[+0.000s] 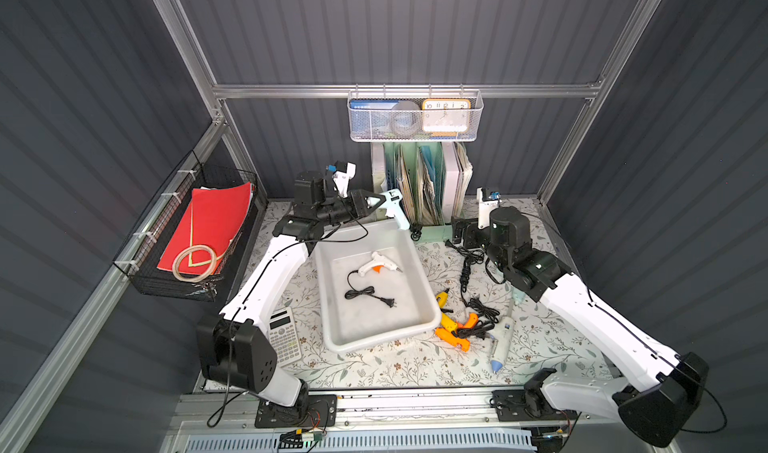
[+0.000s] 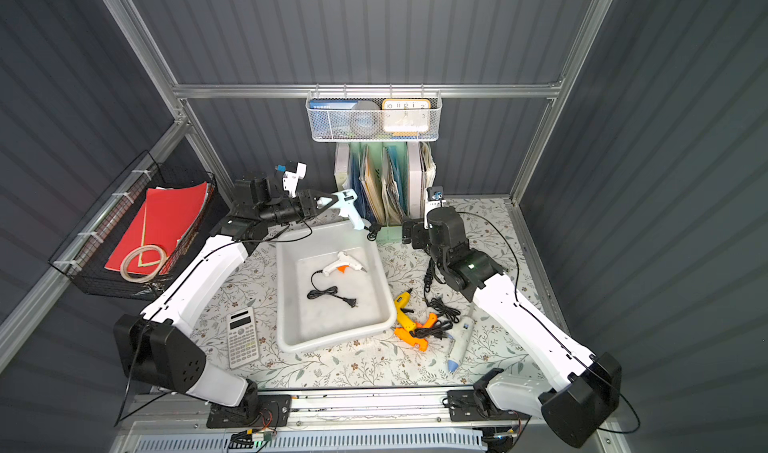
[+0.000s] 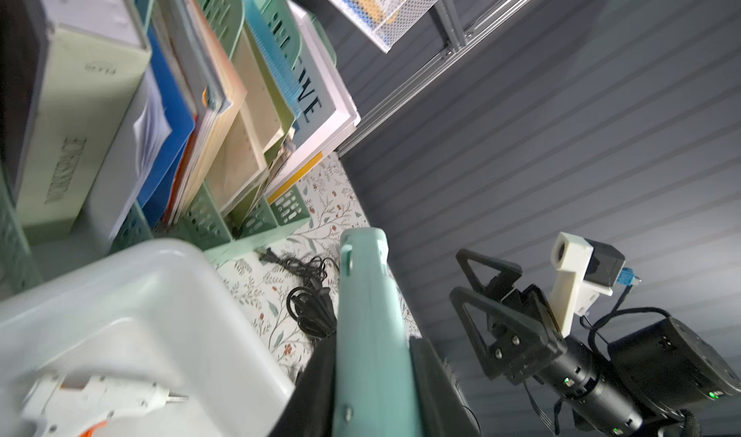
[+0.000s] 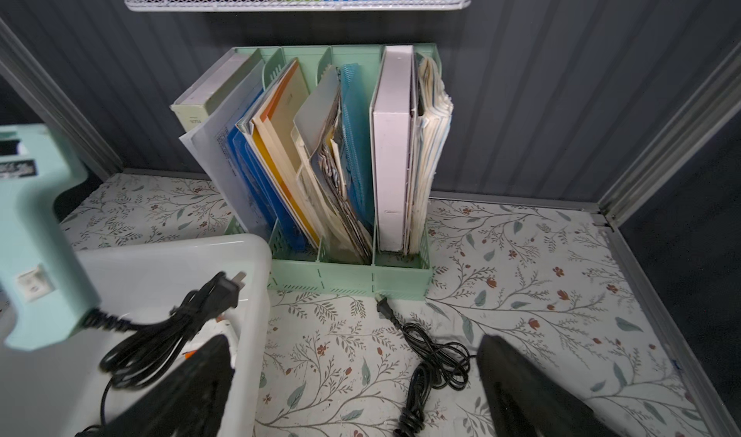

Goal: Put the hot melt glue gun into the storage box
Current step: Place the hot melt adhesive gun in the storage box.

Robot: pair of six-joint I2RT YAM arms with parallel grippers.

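Box point(image 1: 382, 338) sits mid-table. Left gripper point(image 1: 376, 201) pinches the mint glue gun point(image 1: 392, 206) by its body, holding it in the air over the box's far rim with the bundled cord hanging at the corner. Right gripper point(image 4: 353, 347) is spread wide and empty, just beside that corner. White glue gun point(image 1: 378, 262) lies inside the box.

Left fingers point(image 3: 433, 383) clamped, right fingers point(image 4: 525, 387) apart (widely).
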